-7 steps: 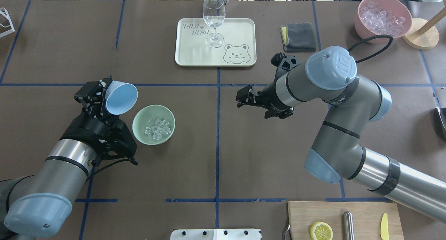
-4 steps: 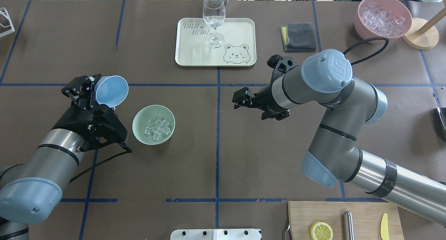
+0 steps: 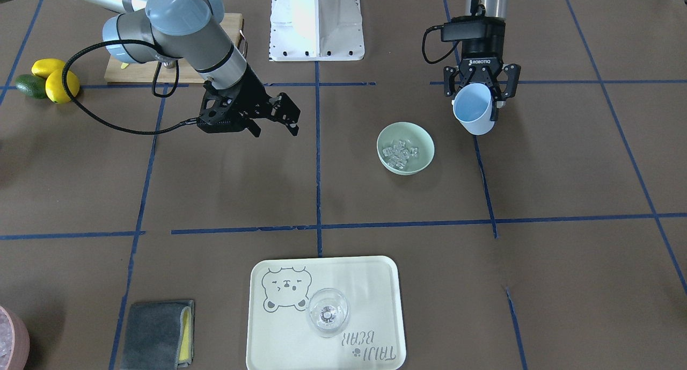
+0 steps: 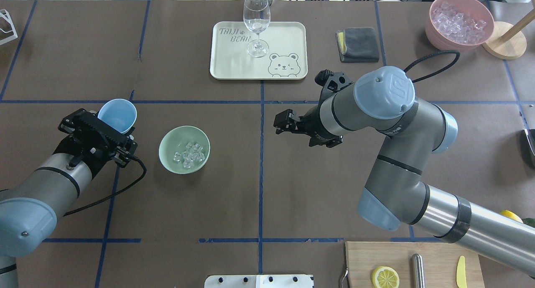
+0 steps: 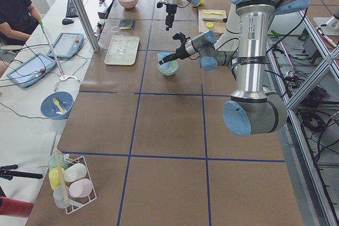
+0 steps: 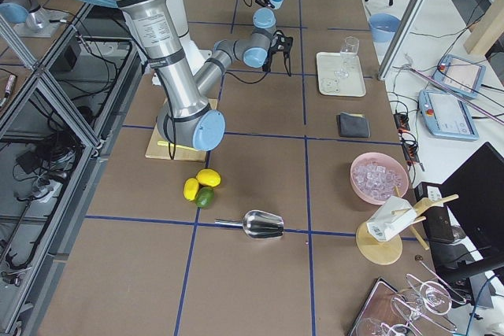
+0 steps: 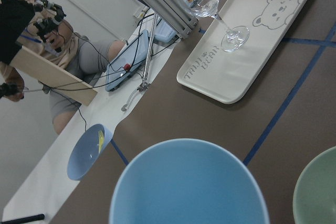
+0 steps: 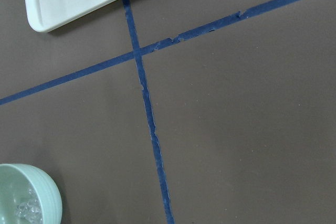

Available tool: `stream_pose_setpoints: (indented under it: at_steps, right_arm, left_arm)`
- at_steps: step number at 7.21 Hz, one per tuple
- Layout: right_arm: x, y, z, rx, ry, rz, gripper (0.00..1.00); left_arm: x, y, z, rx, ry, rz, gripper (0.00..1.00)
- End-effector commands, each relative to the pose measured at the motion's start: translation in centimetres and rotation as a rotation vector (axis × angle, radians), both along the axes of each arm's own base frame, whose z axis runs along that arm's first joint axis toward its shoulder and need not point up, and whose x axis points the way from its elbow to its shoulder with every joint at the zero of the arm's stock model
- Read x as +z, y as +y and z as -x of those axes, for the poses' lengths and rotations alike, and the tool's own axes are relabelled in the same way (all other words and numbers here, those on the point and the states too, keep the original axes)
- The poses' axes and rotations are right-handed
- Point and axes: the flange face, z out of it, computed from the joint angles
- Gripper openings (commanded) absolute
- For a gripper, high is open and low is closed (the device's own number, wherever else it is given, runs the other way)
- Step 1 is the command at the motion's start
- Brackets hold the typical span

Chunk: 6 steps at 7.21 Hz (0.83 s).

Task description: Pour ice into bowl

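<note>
The mint-green bowl (image 4: 170, 141) sits left of the table's centre and holds the ice (image 4: 190, 155), a small heap of clear cubes. The bowl (image 3: 423, 138) and the ice (image 3: 399, 151) also show in the front view. My left gripper (image 4: 113, 121) is shut on a light blue cup (image 4: 118, 113), held upright just left of the bowl and apart from it. The cup (image 7: 189, 187) looks empty in the left wrist view. My right gripper (image 4: 282, 123) is open and empty, hovering right of the centre line. The bowl's edge (image 8: 31, 182) shows in the right wrist view.
A cream tray (image 4: 234, 66) with a wine glass (image 4: 256, 24) stands at the back centre. A grey cloth (image 4: 357, 43) and a pink container of whitish ice (image 4: 459, 18) are at the back right. A cutting board (image 4: 434, 254) with a lemon slice lies at the front right.
My left gripper has drawn the blue cup left, away from the bowl, and turned it from tilted to upright. My right arm has shifted slightly left.
</note>
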Motion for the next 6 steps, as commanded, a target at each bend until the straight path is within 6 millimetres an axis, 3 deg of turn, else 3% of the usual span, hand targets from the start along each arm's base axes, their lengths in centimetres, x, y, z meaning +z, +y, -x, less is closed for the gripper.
stream_pose_setpoints:
  at_steps: [1,2,3,5,6]
  right_arm:
    - [-2.1,1.5,3.7,0.025,-0.003,0.003,1.00]
    - [-2.8,1.6,5.1,0.027,-0.003,0.003,1.00]
    - [-3.4,1.2,6.8,0.031,0.007,0.001,1.00]
    - [-6.6,0.8,11.2,0.048,0.013,-0.003,1.00]
    - [-8.5,1.0,13.9,0.061,0.021,-0.002,1.00]
  left_arm:
    - [2.0,-1.5,1.3,-0.067,0.084,0.104,0.00]
    - [1.9,-2.8,2.5,-0.102,0.093,0.106,0.00]
    - [2.3,-2.7,3.3,-0.117,0.114,0.128,0.00]
    - [4.1,-4.5,6.1,-0.090,0.122,0.225,0.00]
    - [4.1,-4.6,7.4,-0.102,0.141,0.224,0.00]
